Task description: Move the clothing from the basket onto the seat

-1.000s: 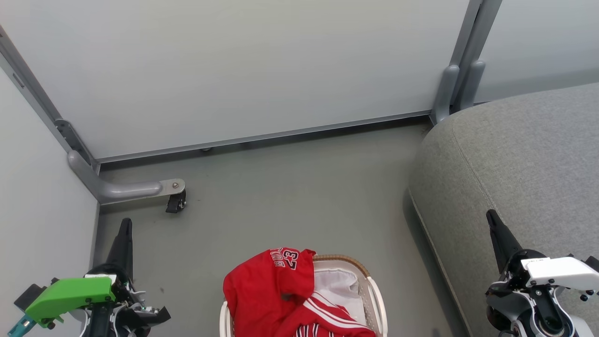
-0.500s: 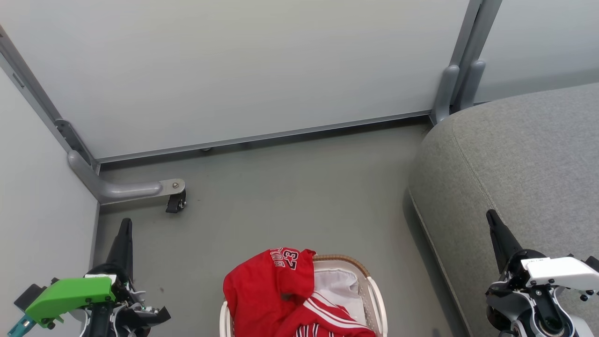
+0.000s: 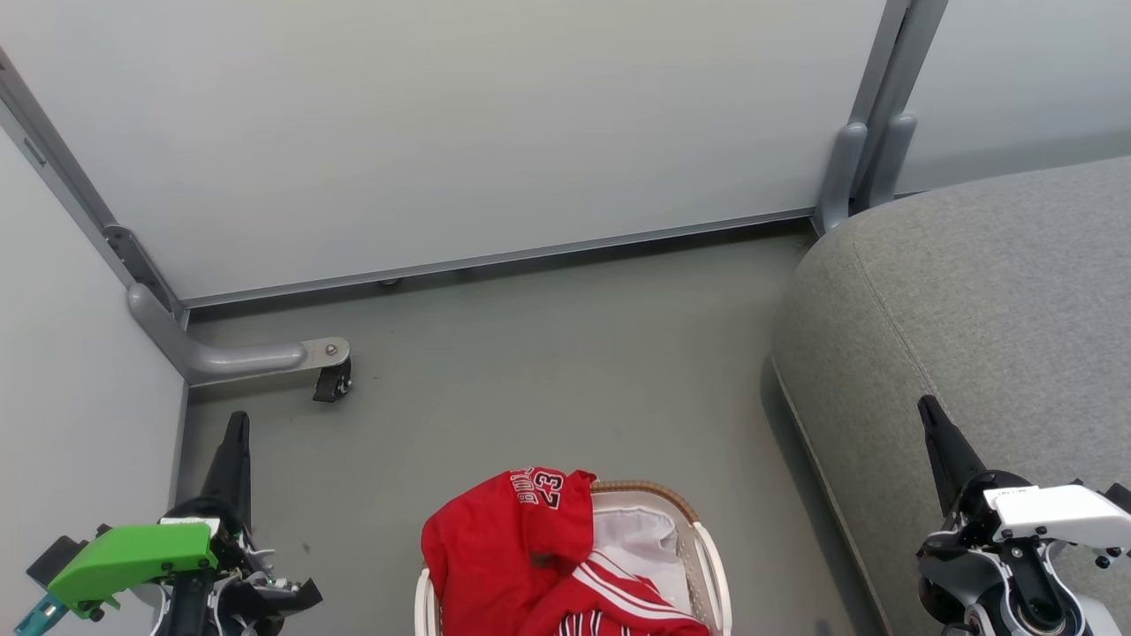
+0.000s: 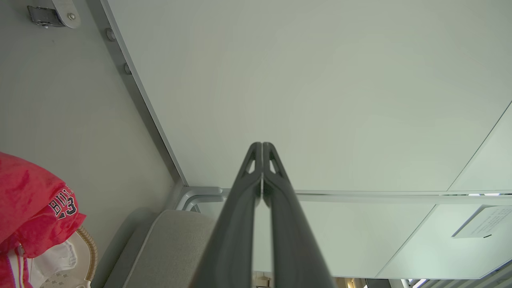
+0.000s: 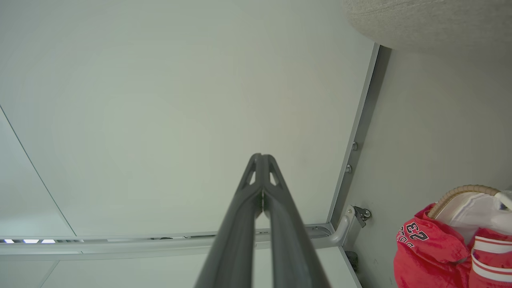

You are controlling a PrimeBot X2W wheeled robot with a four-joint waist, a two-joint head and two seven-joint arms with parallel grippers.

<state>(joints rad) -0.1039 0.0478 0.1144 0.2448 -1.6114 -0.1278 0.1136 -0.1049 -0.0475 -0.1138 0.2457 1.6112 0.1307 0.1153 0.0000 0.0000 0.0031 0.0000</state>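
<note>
Red clothing [image 3: 508, 552] lies heaped in the white basket [image 3: 707, 552] at the bottom centre of the head view, a "23" garment draped over the left rim and a white-striped one [image 3: 627, 587] beside it. The clothing [image 4: 28, 208] also shows at the left edge of the left wrist view and, as clothing [image 5: 432, 252], at the lower right of the right wrist view. The grey seat [image 3: 990, 300] fills the right side. My left gripper [image 3: 237, 422] is shut and empty at the lower left, well left of the basket. My right gripper [image 3: 928, 408] is shut and empty over the seat's edge.
Pale partition walls [image 3: 442, 124] close off the back and left. A grey metal foot with a black caster [image 3: 331, 382] juts onto the floor at the left. Open grey floor [image 3: 565, 353] lies between basket, walls and seat.
</note>
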